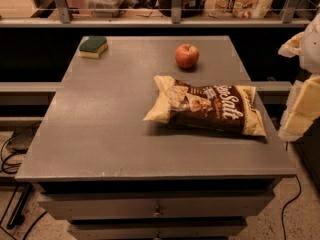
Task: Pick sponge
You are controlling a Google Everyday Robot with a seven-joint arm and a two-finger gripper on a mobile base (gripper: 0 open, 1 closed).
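Observation:
The sponge [93, 46], a small block with a dark green top over pale yellow foam, lies on the grey table [100, 134] at its far left corner. My gripper [302, 101] hangs at the right edge of the view, beyond the table's right side, its pale yellow fingers pointing down. It is far from the sponge, across the whole width of the table. Nothing is seen in it.
A red apple [187, 55] stands at the far middle of the table. A yellow and brown chip bag [207, 107] lies right of centre. A railing and shelf with packages [240, 1] run behind the table. Cables [12, 159] lie on the floor at left.

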